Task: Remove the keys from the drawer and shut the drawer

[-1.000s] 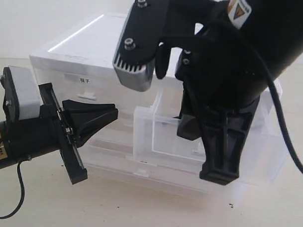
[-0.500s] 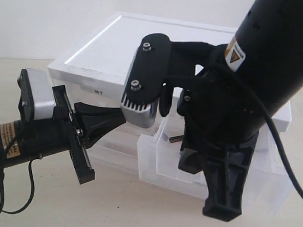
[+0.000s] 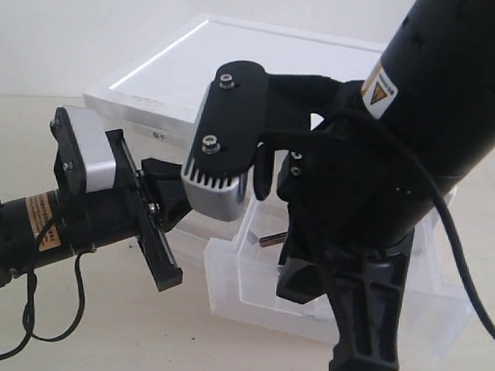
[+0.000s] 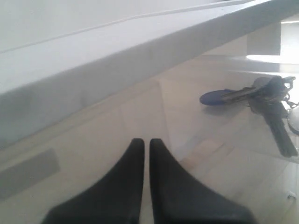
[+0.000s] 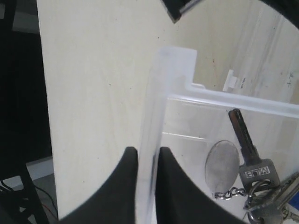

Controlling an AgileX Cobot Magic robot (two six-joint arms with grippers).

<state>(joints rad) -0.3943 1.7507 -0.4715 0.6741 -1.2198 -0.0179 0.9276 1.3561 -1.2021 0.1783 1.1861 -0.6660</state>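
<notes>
In drawer (image 5: 158,93), keys (image 5: 254,171) (1 bunch), right gripper (image 5: 146,157) pinching its wall, left gripper (image 4: 146,143) nearly closed.

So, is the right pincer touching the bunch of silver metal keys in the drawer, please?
Apart. The right wrist view shows the right pincer astride the wall of the translucent plastic drawer, with bare floor separating it from the silver metal keys.

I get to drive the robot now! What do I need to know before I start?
Left end effector: shut, empty, pointing at the front of the cabinet.
Right end effector: shut on the front wall of the drawer.
Keys: lying inside the drawer, untouched.
Done: the drawer is pulled open.
Left to do: lift the keys out, then push the drawer closed.
</notes>
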